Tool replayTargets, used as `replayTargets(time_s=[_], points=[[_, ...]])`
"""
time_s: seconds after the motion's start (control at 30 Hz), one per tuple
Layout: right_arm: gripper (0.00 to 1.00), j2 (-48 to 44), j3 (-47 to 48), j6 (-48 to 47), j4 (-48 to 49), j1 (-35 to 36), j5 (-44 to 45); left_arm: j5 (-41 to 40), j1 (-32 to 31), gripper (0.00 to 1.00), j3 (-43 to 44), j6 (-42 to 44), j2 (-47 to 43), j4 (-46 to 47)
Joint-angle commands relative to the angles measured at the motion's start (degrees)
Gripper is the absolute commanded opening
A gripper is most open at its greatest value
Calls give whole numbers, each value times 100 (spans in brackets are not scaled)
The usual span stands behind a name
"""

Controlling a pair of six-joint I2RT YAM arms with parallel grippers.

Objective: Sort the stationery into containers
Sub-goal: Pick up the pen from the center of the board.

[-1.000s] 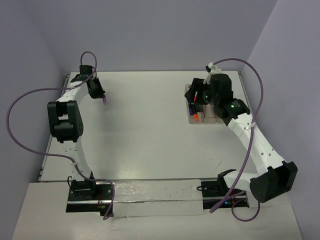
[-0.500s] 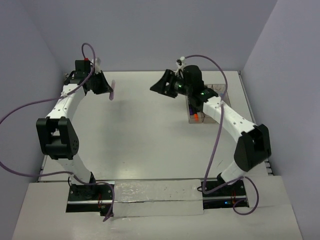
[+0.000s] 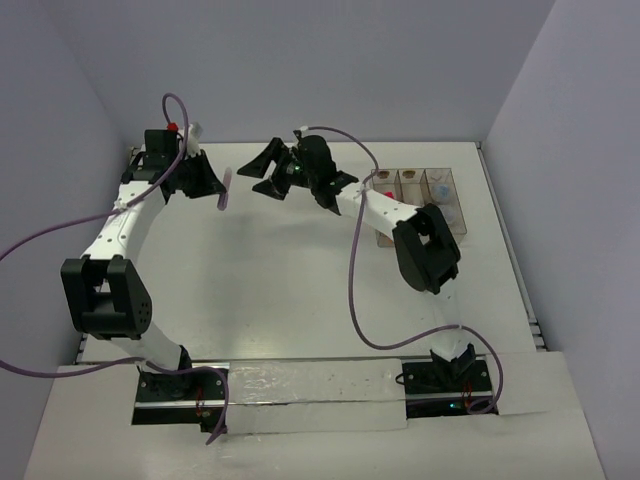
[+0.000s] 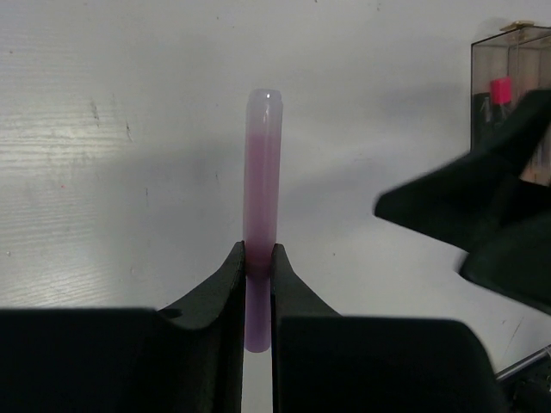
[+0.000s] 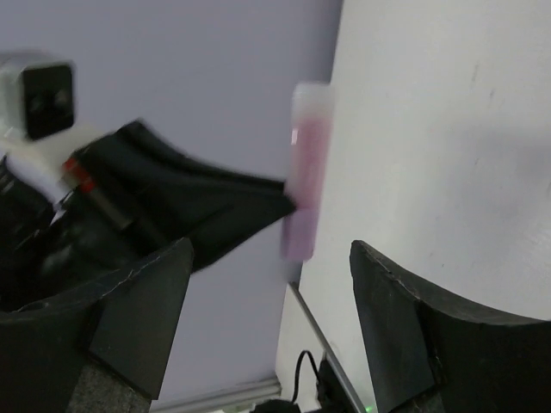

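My left gripper [image 3: 220,186] is shut on a thin translucent pink stick [image 3: 226,188] and holds it above the table at the far left. In the left wrist view the stick [image 4: 262,163] stands out past my gripper [image 4: 258,251]. My right gripper [image 3: 258,171] is open and empty. It faces the stick from the right, a short gap away. In the right wrist view the stick [image 5: 308,168] lies ahead of my open gripper [image 5: 271,251], not between the fingers. The clear three-bin container [image 3: 415,172] stands at the far right. It holds a pink-ended highlighter [image 4: 500,87].
The table's back edge and the purple wall are close behind both grippers. The right arm stretches leftward from the bins across the far side of the table. Cables loop above both arms.
The right arm has swung left, away from the bins, to face the left gripper. The left gripper has lifted the pink stick and carried it a little to the right.
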Motion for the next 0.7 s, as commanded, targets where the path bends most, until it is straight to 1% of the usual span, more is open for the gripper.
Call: replayTargets(time_s=[0.0,0.17,0.3,0.37,0.47,0.6,0.67], points=[[81,309,882,118,-183,69,114,177,-73,0,33,23,-131,131],[81,598,928,260,-171,79,230,196,-128,0,88,9,-18,145],[81,944,1156,483,54,106,41,185,-156,0,14,15,5,185],[81,1111,1280,580,0,128,39,170,-163,0,-20,21,35,230],[81,1236,1311,712,-6,153,48,170,-172,0,7,11,80,240],[81,1148,984,730,105,178,317,170,-189,0,5,-14,105,292],[81,1201,1116,730,161,194,282,194,-196,0,-90,-7,81,335]])
